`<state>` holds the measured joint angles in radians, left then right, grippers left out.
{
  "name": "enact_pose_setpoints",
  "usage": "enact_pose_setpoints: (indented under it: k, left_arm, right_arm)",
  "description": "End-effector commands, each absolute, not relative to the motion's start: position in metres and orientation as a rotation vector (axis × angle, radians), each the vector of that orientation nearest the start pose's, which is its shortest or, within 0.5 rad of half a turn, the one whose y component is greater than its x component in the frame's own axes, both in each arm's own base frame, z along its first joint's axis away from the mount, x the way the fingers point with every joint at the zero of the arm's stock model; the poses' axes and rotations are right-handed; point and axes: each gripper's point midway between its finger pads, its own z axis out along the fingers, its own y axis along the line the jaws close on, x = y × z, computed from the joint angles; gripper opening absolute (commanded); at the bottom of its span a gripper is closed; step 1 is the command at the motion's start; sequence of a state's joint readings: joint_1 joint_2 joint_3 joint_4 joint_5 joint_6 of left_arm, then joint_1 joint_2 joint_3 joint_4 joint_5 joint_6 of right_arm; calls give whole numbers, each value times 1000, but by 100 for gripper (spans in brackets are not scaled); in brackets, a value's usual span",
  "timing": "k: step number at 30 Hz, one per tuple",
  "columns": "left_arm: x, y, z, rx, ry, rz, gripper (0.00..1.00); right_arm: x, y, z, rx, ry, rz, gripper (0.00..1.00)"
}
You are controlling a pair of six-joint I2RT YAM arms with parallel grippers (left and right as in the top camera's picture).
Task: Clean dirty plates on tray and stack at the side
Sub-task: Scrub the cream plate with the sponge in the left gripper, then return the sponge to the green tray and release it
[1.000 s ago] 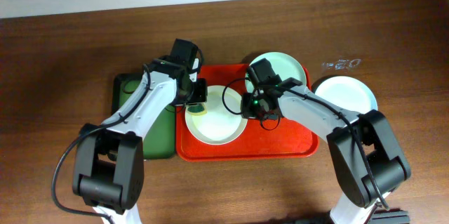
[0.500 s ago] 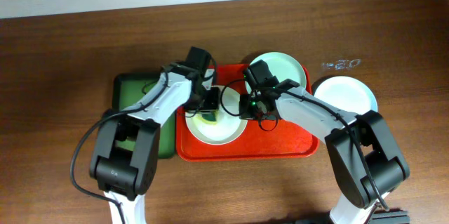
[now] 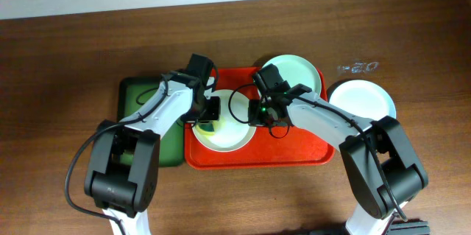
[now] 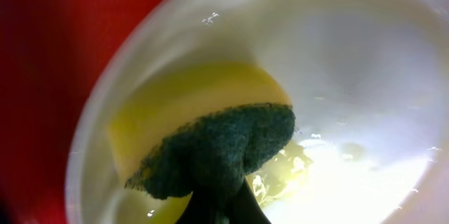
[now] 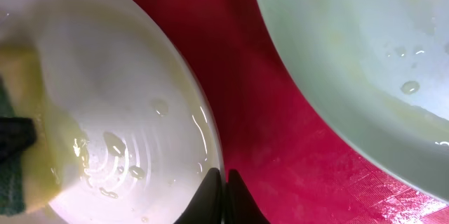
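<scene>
Nearest, in the left half of the tray (image 3: 302, 150), lies the near plate (image 3: 234, 138), wet and streaked with yellow; the left gripper (image 3: 208, 116) is clamped tight on a sponge (image 4: 210, 129), yellow with a green scouring layer, and presses it into the plate's left side; the right gripper (image 5: 225, 184) is pinched shut on that plate's right rim, steadying it. Further back, off the tray on the desk (image 3: 73, 58) just beside the tray's right edge, sits the third plate (image 3: 364, 101), which looks clean; farthest, the far plate (image 3: 298, 73) overhangs the tray's far right corner, faintly smeared. The risk, as I judge it: a hard scrub could drag the wet rim out of the thin pinch, so the plate slides against the tray wall or toward the far plate; the squeezed sponge could also twist loose.
</scene>
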<state>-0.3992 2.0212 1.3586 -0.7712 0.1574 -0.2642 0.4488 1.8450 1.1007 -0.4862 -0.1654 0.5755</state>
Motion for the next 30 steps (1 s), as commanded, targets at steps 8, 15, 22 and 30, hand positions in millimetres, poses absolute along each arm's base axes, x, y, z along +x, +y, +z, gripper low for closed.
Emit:
enact_pose_setpoints:
  k: [8, 15, 22, 30]
  left_arm:
    - [365, -157, 46, 171, 2947, -142, 0]
    - [304, -220, -7, 283, 3148, -763, 0]
    - [366, -129, 114, 67, 2839, -387, 0]
    - [356, -31, 74, -189, 2955, 41, 0]
  right_arm:
    - [337, 200, 11, 129, 2905, 455, 4]
    - [337, 200, 11, 129, 2905, 455, 4]
    - [337, 200, 11, 129, 2905, 455, 4]
    - [337, 200, 11, 129, 2905, 455, 4]
